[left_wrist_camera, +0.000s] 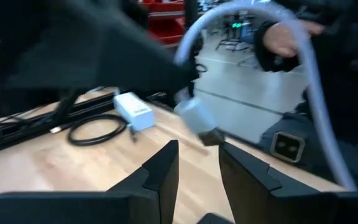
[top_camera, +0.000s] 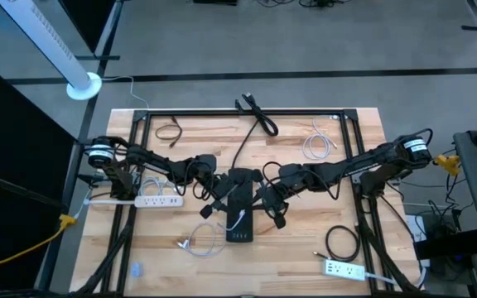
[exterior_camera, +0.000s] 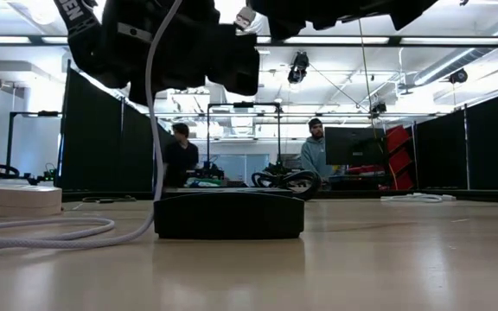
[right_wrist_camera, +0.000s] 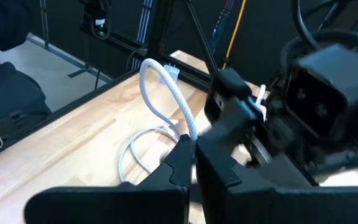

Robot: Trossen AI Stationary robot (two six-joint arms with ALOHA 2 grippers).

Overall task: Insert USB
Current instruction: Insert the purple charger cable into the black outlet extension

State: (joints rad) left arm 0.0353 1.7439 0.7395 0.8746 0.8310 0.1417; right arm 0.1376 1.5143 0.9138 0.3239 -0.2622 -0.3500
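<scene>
Between the left gripper's [left_wrist_camera: 194, 168] two dark fingers [left_wrist_camera: 160, 171] a clear gap shows in the left wrist view: the jaws stand apart and hold nothing. Just ahead of the fingertips hangs a white USB plug [left_wrist_camera: 194, 115] with a dark tip, on a pale cable [left_wrist_camera: 309, 81] that arcs up and away. Whether the plug touches the fingers cannot be told.

The right gripper's [right_wrist_camera: 191, 163] fingers lie together in the right wrist view, and a thin white cable runs up from the seam; the jaws appear clamped on it. This white braided cable [right_wrist_camera: 166, 87] loops over the wooden table [right_wrist_camera: 86, 130] beyond the fingers.

From above, both grippers meet at the table's middle, the left gripper [top_camera: 214, 197] on one side and the right gripper [top_camera: 265, 199] on the other side of a black power bank [top_camera: 239, 217]. A white cable end lies across the bank's top. The low view shows the black box [exterior_camera: 229, 214] flat on the table with a white cable [exterior_camera: 156, 104] rising from its edge to the arms above.

Further out lie a white power strip [top_camera: 157, 200] near the left arm, a second strip [top_camera: 344, 269] at the near right corner, a coiled black cable [top_camera: 342, 242], a coiled white cable [top_camera: 317, 147] and a black cord [top_camera: 259, 116]. Two persons [exterior_camera: 316, 155] stand in the room behind.
</scene>
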